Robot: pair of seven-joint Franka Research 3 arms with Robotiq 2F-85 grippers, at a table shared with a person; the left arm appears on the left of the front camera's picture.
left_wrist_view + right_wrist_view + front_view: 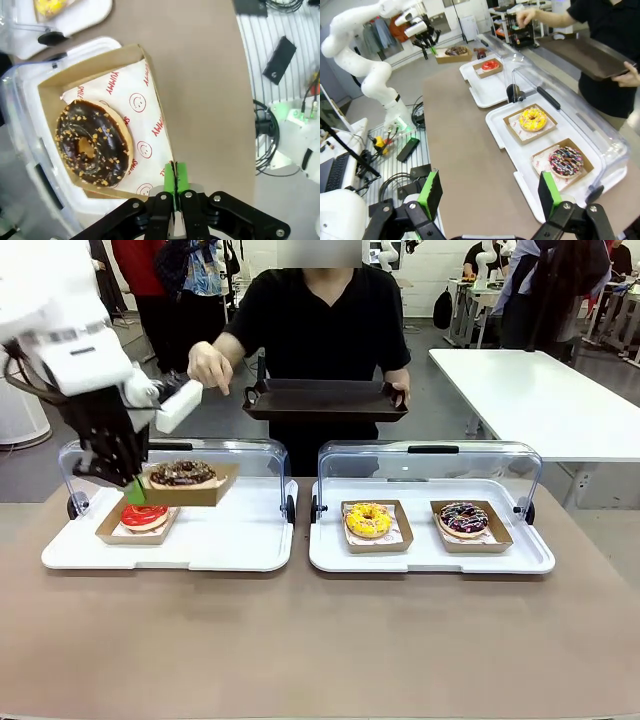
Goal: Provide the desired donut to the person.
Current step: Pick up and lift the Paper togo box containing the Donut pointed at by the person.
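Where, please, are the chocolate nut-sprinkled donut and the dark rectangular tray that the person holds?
Chocolate nut-sprinkled donut (111,145): left wrist view, on its glazed ring.
Dark rectangular tray (325,405): front view, on its front wall.

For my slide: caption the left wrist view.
Left gripper pinches the edge of a cardboard tray holding a chocolate nut donut.

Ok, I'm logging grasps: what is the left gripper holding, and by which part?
The left gripper pinches the cardboard tray carrying the chocolate donut, by its rim.
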